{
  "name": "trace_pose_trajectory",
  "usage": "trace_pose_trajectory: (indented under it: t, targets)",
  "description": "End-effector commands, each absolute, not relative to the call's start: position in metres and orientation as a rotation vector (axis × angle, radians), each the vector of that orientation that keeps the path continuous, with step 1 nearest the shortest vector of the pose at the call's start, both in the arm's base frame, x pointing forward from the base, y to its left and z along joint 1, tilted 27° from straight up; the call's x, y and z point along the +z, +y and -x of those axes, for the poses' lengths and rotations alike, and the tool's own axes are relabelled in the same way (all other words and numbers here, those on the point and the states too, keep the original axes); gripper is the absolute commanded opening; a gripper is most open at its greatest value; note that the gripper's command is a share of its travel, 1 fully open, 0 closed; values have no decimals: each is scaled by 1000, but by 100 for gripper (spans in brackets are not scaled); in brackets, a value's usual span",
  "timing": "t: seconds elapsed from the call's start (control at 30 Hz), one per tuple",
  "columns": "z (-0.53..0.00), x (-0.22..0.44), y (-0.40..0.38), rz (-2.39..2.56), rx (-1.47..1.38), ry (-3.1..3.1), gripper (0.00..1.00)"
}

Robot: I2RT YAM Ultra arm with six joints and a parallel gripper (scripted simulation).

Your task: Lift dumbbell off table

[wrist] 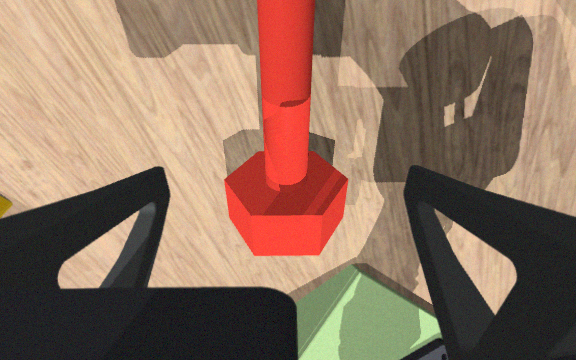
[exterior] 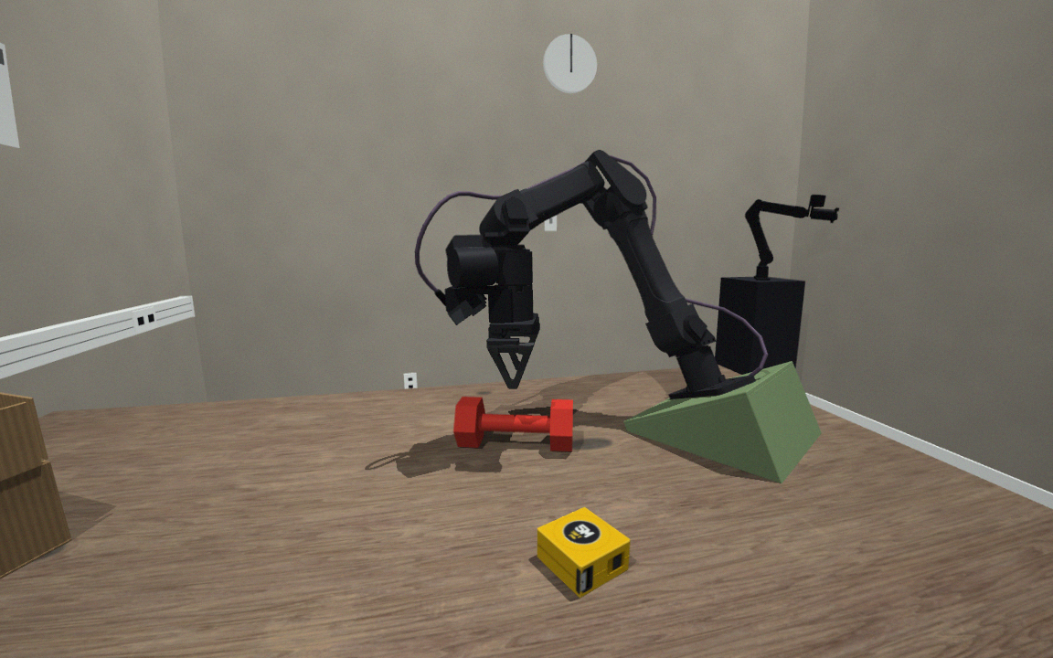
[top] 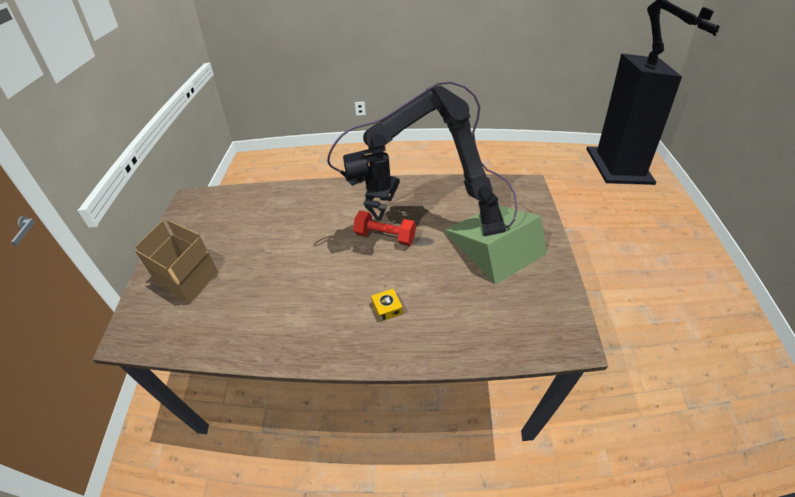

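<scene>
The red dumbbell (top: 384, 228) with hexagonal ends lies flat on the wooden table, near the middle back. It also shows in the exterior view (exterior: 514, 422) and in the wrist view (wrist: 286, 150), where its bar runs away from me and one hexagonal end is nearest. My gripper (top: 377, 208) (exterior: 511, 369) points straight down and hangs a little above the bar. The fingers are wide open and empty, one on each side of the dumbbell in the wrist view (wrist: 286, 200), not touching it.
A green wedge block (top: 497, 243) carries the arm's base, right of the dumbbell. A small yellow box (top: 386, 304) sits nearer the front. An open cardboard box (top: 174, 259) stands at the table's left. A black pedestal (top: 635, 117) with another arm stands in the far corner.
</scene>
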State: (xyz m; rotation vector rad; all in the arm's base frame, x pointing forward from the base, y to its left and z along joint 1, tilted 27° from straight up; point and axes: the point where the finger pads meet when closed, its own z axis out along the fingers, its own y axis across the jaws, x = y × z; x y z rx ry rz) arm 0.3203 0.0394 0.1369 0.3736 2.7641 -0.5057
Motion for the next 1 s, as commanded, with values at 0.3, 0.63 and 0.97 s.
trace_pose_trajectory:
  t: [0.3, 0.63, 0.97]
  targets:
    - [-324, 121, 34, -366, -499, 2768, 100]
    - [-329, 102, 26, -367, -504, 2771, 100]
    - [-336, 77, 15, -367, -500, 2773, 100]
